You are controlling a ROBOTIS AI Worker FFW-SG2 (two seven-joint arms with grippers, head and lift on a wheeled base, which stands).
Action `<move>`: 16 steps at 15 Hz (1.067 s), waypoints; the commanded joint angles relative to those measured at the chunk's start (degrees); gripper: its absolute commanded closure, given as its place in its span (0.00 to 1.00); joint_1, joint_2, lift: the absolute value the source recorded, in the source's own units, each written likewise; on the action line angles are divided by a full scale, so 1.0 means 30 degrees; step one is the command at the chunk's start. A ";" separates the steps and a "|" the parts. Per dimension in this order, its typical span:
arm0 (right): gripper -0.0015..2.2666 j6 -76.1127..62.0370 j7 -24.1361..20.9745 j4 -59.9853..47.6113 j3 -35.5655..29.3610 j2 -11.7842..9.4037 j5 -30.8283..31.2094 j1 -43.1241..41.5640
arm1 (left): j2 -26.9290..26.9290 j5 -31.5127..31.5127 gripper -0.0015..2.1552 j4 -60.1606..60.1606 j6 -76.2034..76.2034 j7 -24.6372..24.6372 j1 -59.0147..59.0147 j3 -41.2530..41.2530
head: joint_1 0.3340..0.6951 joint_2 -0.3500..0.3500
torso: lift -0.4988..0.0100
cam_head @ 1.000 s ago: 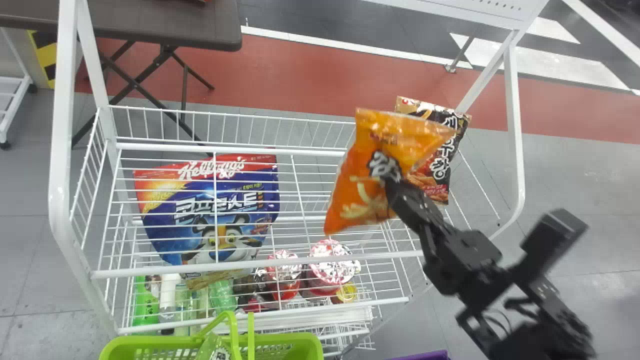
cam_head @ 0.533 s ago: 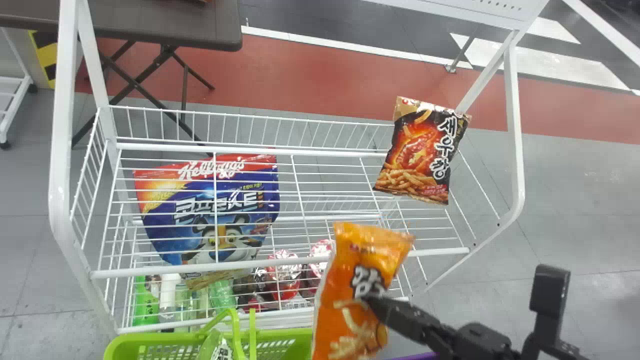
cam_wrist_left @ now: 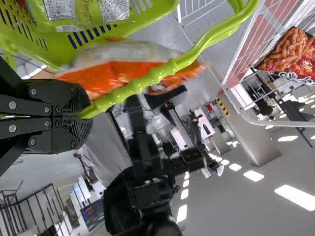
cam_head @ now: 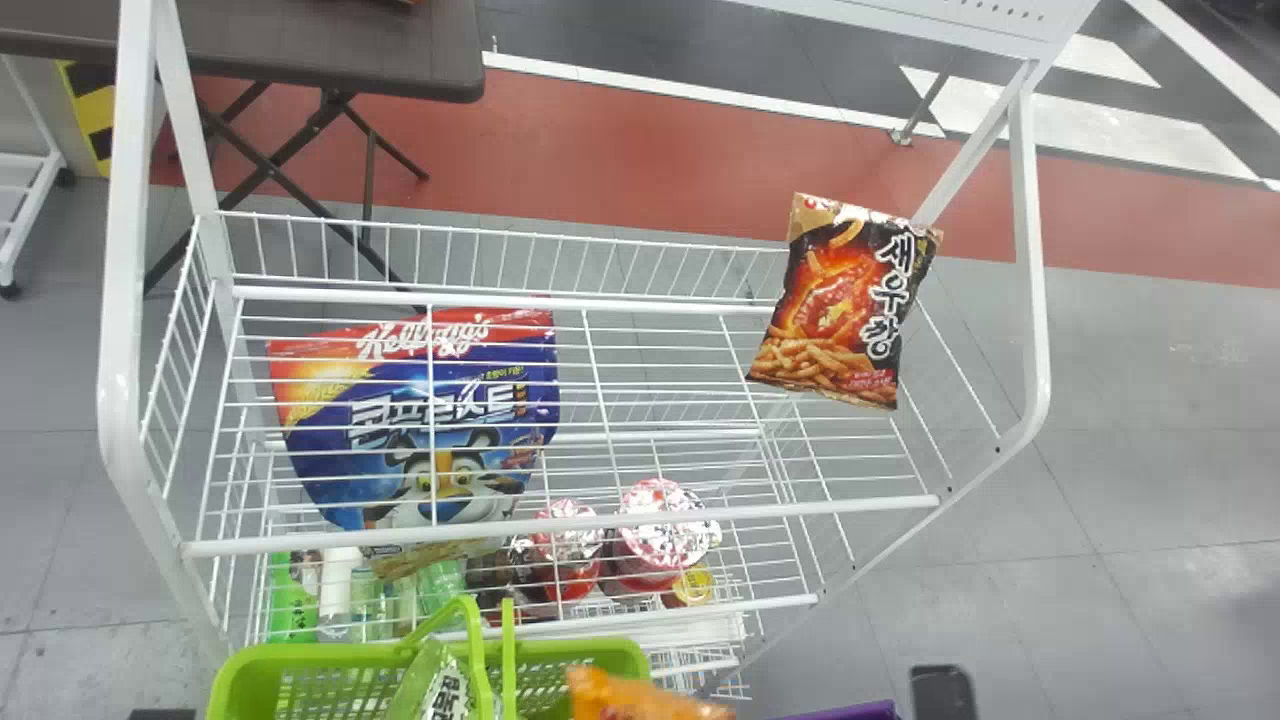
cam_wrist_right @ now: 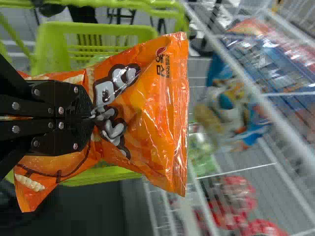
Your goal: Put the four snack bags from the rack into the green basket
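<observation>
At the head view's bottom edge, a dark part of my right gripper (cam_head: 942,692) and a dark part of my left gripper (cam_head: 160,714) show. The orange snack bag's (cam_head: 645,695) top is at the green basket's (cam_head: 262,662) right part. In the right wrist view my right gripper (cam_wrist_right: 92,117) is shut on the orange bag (cam_wrist_right: 157,108), above the basket. My left gripper (cam_wrist_left: 87,114) is shut on the basket's handle (cam_wrist_left: 142,81). A green-white bag (cam_head: 440,690) lies in the basket. The blue cereal bag (cam_head: 440,410) and black-red bag (cam_head: 840,300) are on the rack.
The white wire rack (cam_head: 560,522) stands beyond the basket. Red-lidded cups (cam_head: 665,530) and green bottles (cam_head: 292,600) are on its lower level. A purple edge (cam_head: 850,711) shows right of the basket; a dark table (cam_head: 330,45) stands behind.
My right gripper has carried the orange bag from over the rack down toward the robot, to the basket. The basket has risen slightly in the head view. The two bags on the rack have not moved.
</observation>
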 commanded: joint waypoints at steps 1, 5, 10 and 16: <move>0.94 0.0020 -0.0715 0.0459 0.1603 0.0046 0.0405 -0.0162 | -0.0009 -0.0016 0.87 0.0088 -0.0004 -0.0001 -0.0135 -0.0215 | 1.00 0.00 | 0.97; 0.94 0.0196 -0.2707 -0.0361 0.3449 0.0046 0.0493 -0.0982 | 0.0079 -0.0104 0.87 0.0088 0.0113 0.0058 -0.0165 -0.0567 | 1.00 0.00 | 0.97; 0.94 -0.0332 -0.3791 -0.0800 0.4796 0.0046 0.0024 -0.1685 | 0.0138 -0.0104 0.87 -0.0030 0.0113 -0.0030 0.0099 -0.0538 | 1.00 0.00 | 0.97; 0.94 -0.2793 -0.4494 0.0284 0.5294 0.0046 -0.2027 -0.1392 | 0.0138 -0.0339 0.87 -0.0059 0.0171 0.0029 0.0158 -0.0831 | 1.00 0.00 | 0.97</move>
